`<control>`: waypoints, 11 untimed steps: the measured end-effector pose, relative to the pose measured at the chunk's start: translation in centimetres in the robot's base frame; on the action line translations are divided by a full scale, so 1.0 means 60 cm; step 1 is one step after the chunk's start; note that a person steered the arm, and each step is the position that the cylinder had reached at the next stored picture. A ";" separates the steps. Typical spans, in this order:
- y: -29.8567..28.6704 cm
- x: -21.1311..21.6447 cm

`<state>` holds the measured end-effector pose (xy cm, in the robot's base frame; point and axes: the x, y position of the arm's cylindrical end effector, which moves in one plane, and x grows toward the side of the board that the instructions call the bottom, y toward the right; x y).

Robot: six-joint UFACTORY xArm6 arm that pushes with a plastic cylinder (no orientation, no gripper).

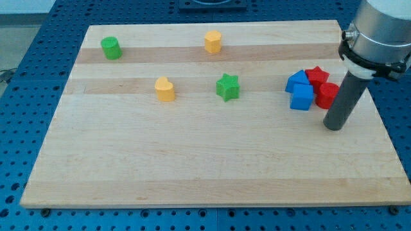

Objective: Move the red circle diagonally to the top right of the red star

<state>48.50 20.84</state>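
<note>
In the camera view, my tip is resting on the wooden board at the far right side, its dark rod rising up to the grey arm housing at the view's top right corner. There are no fingers on this rod, so there is nothing to spread or close, and it is holding nothing.

The red circle is sitting just to the left of the rod and a little farther back than my tip; the rod's shaft is overlapping its right edge, so I cannot tell whether they are touching. The red star is lying just behind and left of the red circle, pressed against it.

Two blue blocks are crowding the same cluster: one blue block beside the red star on its left, and a blue cube in front of it, touching the red circle's left side.

Well apart to the left, a green star and a yellow heart are sitting mid-board. Farther back are lying a yellow block and a green cylinder.
</note>
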 end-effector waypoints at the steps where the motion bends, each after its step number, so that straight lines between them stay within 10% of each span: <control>1: 0.006 -0.037; 11: 0.035 -0.206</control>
